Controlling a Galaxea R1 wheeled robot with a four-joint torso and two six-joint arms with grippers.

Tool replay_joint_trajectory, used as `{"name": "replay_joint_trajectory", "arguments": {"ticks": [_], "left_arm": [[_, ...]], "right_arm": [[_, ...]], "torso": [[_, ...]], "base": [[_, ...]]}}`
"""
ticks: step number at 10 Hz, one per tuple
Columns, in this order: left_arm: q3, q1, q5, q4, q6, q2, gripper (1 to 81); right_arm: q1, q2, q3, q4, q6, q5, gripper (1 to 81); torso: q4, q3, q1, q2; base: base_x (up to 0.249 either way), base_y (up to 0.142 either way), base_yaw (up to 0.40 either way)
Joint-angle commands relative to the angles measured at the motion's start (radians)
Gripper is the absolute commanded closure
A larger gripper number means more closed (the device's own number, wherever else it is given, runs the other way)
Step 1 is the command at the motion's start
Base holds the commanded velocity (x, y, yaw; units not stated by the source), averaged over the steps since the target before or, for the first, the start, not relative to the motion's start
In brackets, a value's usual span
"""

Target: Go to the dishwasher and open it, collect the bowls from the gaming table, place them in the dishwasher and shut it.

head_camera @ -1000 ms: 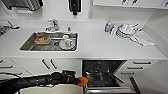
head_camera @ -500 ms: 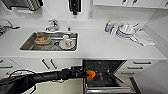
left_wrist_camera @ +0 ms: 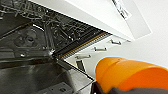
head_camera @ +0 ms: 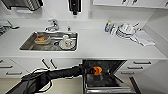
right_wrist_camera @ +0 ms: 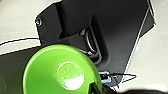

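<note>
The dishwasher (head_camera: 107, 75) stands open under the white counter (head_camera: 100, 47), its door folded down flat toward the robot and its dark interior with wire racks exposed. The left arm comes in from the left, and the left gripper (head_camera: 93, 70) grips an orange bowl (head_camera: 97, 70) just over the front edge of the opening, above the lowered door. In the left wrist view the orange bowl (left_wrist_camera: 130, 75) looms large and smooth-sided, with the racks and the steel inner face of the door beyond it, and drawer fronts with bar handles (left_wrist_camera: 100, 49) beside the opening. The right gripper (right_wrist_camera: 100, 90) seems to be clamped on the rim of a green bowl (right_wrist_camera: 62, 72), though its fingers are hard to make out; the bowl is glossy inside and hangs over the robot's dark base and pale floor. On the counter, a sink (head_camera: 50, 41) with dishes lies left of the dishwasher, and stacked plates (head_camera: 126, 30) sit to the right. The space above the lowered door is open.
</note>
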Motion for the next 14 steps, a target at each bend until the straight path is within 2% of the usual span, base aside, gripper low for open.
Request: {"name": "replay_joint_trajectory", "arguments": {"ticks": [1, 2, 3, 5, 6, 8, 9, 10, 11, 12, 13, 14], "left_arm": [[0.002, -0.144, -0.024, 0.035, -0.007, 0.085, 81.1], [0.005, -0.139, -0.006, 0.033, -0.007, 0.094, 1.0], [0.016, -0.127, 0.019, 0.033, -0.005, 0.088, 1.0], [0.088, -0.059, 0.077, 0.041, 0.007, 0.014, 1.0], [0.155, 0.008, 0.092, 0.075, 0.009, -0.079, 1.0], [0.276, 0.16, 0.091, 0.153, 0.009, -0.285, 1.0], [0.281, 0.25, 0.085, 0.2, 0.009, -0.35, 1.0], [0.264, 0.336, 0.071, 0.251, 0.007, -0.395, 1.0], [0.26, 0.404, 0.051, 0.291, 0.007, -0.425, 1.0], [0.258, 0.474, 0.038, 0.354, 0.021, -0.445, 1.0], [0.255, 0.533, 0.037, 0.397, 0.021, -0.456, 1.0], [0.251, 0.595, 0.038, 0.408, 0.03, -0.453, 1.0]], "right_arm": [[0.009, -0.009, 0.015, -0.004, 0.001, -0.052, 81.1], [0.009, -0.009, 0.015, -0.004, 0.003, -0.051, 81.1], [0.011, -0.014, 0.015, -0.003, 0.003, -0.035, 81.1], [0.018, -0.046, 0.036, -0.001, 0.018, -0.029, 81.1], [0.018, -0.083, 0.062, 0.0, 0.022, -0.011, 81.1], [0.034, -0.263, 0.209, 0.002, 0.076, 0.043, 81.1], [0.046, -0.346, 0.279, -0.003, 0.096, 0.063, 81.1], [0.064, -0.411, 0.326, 0.0, 0.108, 0.09, 81.1], [0.086, -0.46, 0.358, 0.003, 0.125, 0.097, 81.1], [0.109, -0.521, 0.412, 0.002, 0.145, 0.097, 81.1], [0.142, -0.572, 0.461, 0.006, 0.151, 0.095, 81.1], [0.179, -0.617, 0.508, 0.006, 0.161, 0.088, 81.1]], "torso": [[0.0, 0.0, 0.0, 0.0], [0.0, 0.0, 0.0, 0.0], [0.0, 0.0, 0.0, 0.0], [0.0, 0.0, 0.0, 0.0], [0.0, 0.0, 0.0, 0.0], [0.0, 0.0, 0.0, 0.0], [0.0, 0.0, 0.0, 0.0], [0.0, 0.0, 0.0, 0.0], [0.0, 0.0, 0.0, 0.0], [0.0, 0.0, 0.0, 0.0], [0.0, 0.0, 0.0, 0.0], [0.0, 0.0, 0.0, 0.0]], "base": [[0.0, 0.0, 0.0], [0.0, 0.0, 0.0], [0.0, 0.0, 0.0], [0.0, 0.0, 0.0], [0.0, 0.0, 0.0], [0.0, 0.0, 0.0], [0.0, 0.0, 0.0], [0.0, 0.0, 0.0], [0.0, 0.0, 0.0], [0.0, 0.0, 0.0], [0.0, 0.0, 0.0], [0.0, 0.0, 0.0]]}}
